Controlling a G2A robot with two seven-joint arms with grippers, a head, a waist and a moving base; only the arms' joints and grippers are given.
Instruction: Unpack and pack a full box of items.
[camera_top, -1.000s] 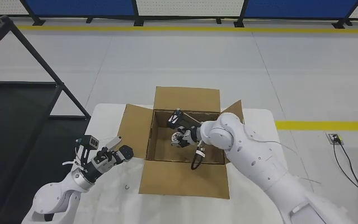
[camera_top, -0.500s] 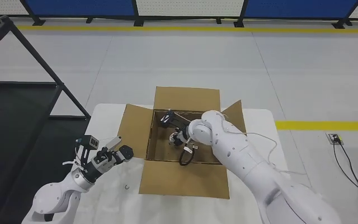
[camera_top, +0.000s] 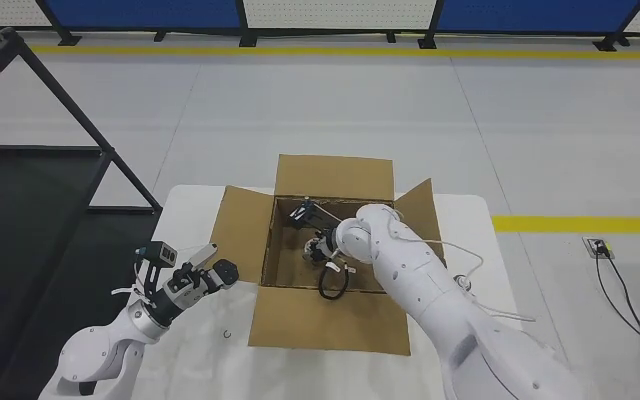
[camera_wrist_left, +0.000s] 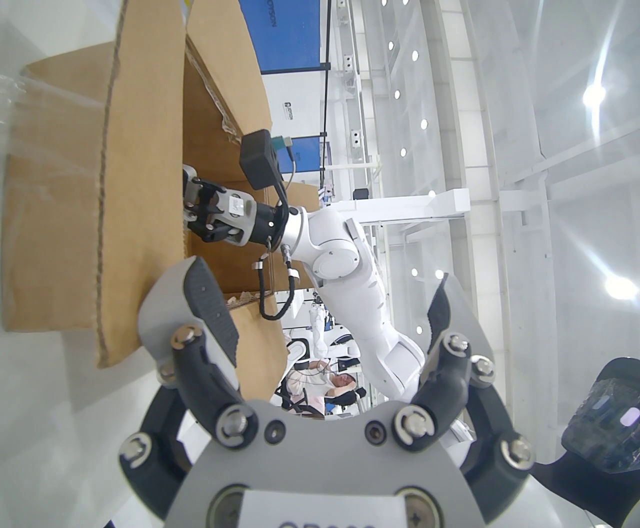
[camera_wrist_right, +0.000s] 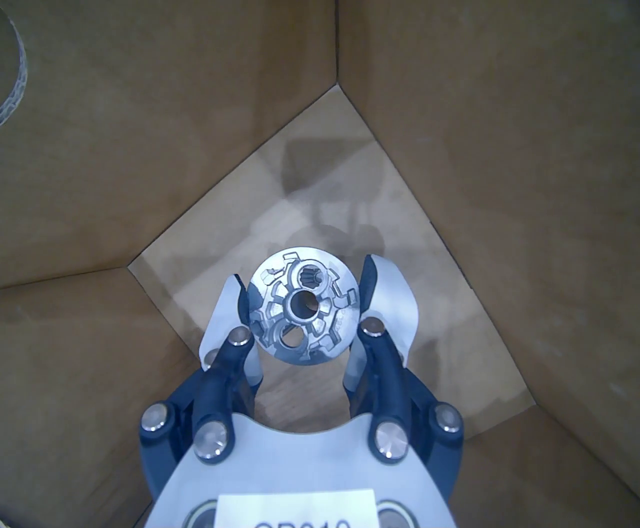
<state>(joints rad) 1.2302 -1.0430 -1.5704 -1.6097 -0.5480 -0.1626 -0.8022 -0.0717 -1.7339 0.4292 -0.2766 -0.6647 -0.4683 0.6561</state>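
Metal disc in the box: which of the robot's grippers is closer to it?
Right. The right gripper is clamped on the metal disc, inside the cardboard box. The left gripper sits open outside the box, over the table beyond its side flap.

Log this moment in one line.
right gripper: shut on disc, inside box | left gripper: open, empty, beside box

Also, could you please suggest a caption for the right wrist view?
Right claw gripping a round, holed metal disc by its edges, deep inside the cardboard box.
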